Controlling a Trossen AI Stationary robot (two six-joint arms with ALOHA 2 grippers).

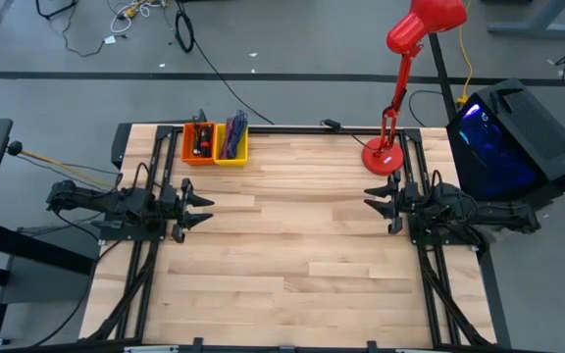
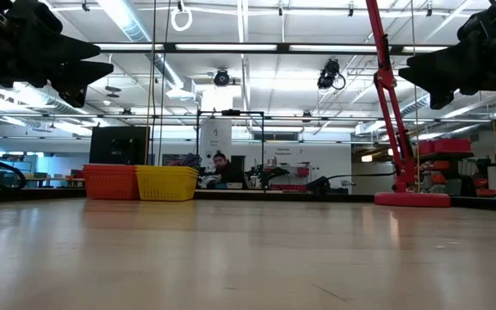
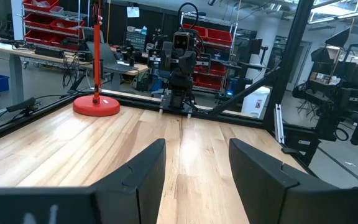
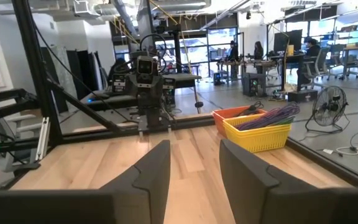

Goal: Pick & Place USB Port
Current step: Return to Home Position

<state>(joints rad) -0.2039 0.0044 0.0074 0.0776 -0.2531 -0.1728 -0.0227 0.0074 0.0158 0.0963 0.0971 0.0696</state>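
Two bins stand touching side by side at the table's [image 1: 292, 255] far edge: one orange bin [image 1: 197, 161] holding the black USB cables [image 1: 201, 138], their number unclear, and one yellow bin [image 1: 231, 160] with purple cables [image 1: 234, 132]. One red lamp [image 1: 383, 157] stands far right, just beside the right gripper [image 1: 368, 195]. The left gripper [image 1: 207, 210] hovers near the bins; both grippers face each other, fingers spread, grasping nothing

Bright, even light from ceiling lights [image 2: 126, 15], soft sheen on table [image 2: 248, 258]
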